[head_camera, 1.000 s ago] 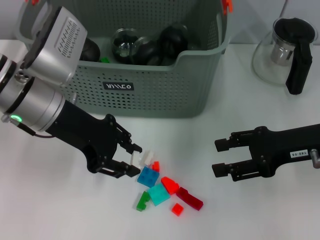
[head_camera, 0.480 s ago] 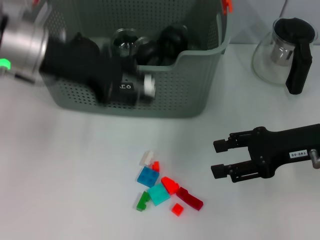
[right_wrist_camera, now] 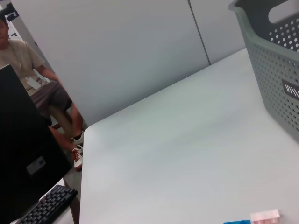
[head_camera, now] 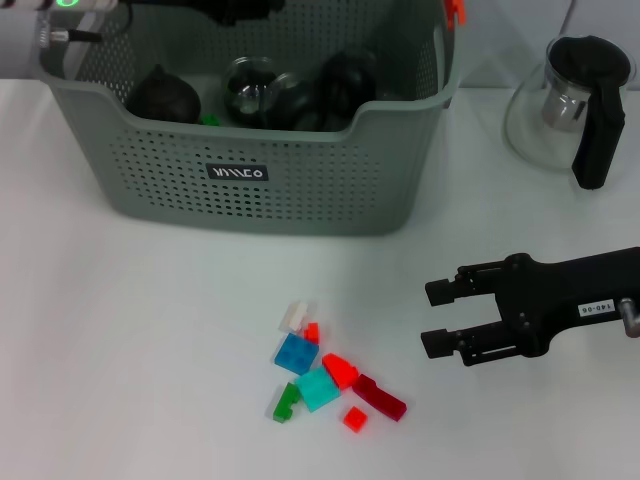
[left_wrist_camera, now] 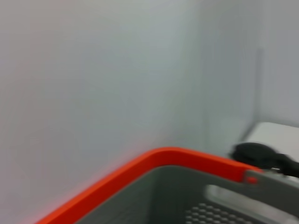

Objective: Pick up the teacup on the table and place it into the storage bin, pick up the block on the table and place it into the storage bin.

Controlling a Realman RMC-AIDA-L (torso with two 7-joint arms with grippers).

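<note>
From the head, the left tool has risen off the bench and swung up to twelve o'clock, above the back of the bin; a second ago it sat down among the blocks at six o'clock. Only a dark sliver of it shows at the frame's upper edge, so I cannot tell whether it is spread or pinching anything. One white piece that lay by its tips then is gone from the pile, so my guess is a block is being carried for the drop. Dark cups already lie in the bin. The right tool hangs at four o'clock over the bench, its jaws spread and empty, unmoved. A glass pot stands at two o'clock. The left wrist shows what the head cannot: the bin's orange rim clip close under the camera, with wall behind, so that arm is right at the rim. The right wrist adds the bin's perforated wall, bare bench and a seated person beyond it.
</note>
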